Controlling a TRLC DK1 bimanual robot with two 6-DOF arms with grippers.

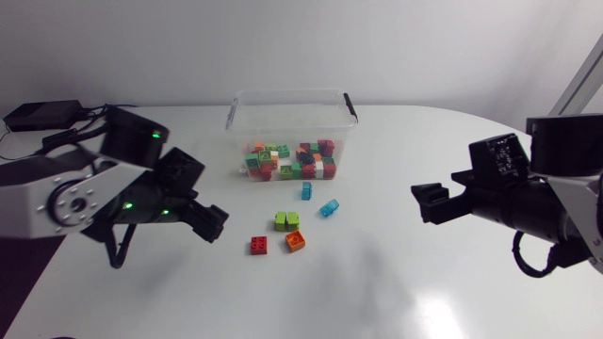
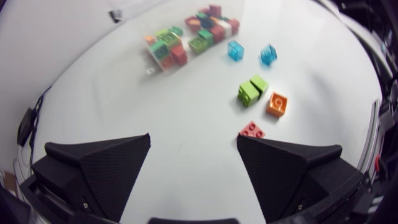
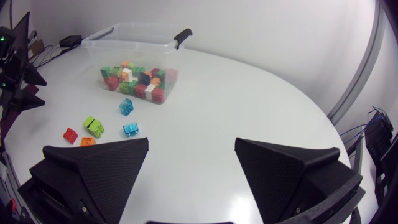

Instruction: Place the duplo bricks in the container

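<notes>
My left gripper [image 2: 193, 140] is wide open and holds nothing. Its two black fingers stand far apart over the white table [image 1: 377, 282]. Just ahead of one fingertip lies a small red plastic brick [image 2: 252, 130]. A little farther out sit a square orange plastic brick [image 2: 277, 104] and a lime green plastic brick [image 2: 252, 91], close to each other. The green one looks like two bits side by side, and I cannot tell if it is one brick or two. Past them lie a see-through blue plastic brick [image 2: 235, 50] and a second see-through blue brick [image 2: 268, 54], a bit apart. Beyond all of these stands the clear plastic container with black handles [image 1: 283, 93]. It has lots of bricks in it, red, green, orange, white and more. My right gripper [image 3: 191, 143] is wide open too and holds nothing, and it is well apart from every brick. I think most of the job is done, because most bricks are in the container. The few loose ones on the table are not yet picked up. My left arm comes in from the left side, bent, with its gripper pointing at the loose bricks and closest to the red one. My right arm comes in from the right side and points its gripper across the table toward the middle. I think the red brick is the easiest one to grab first.
</notes>
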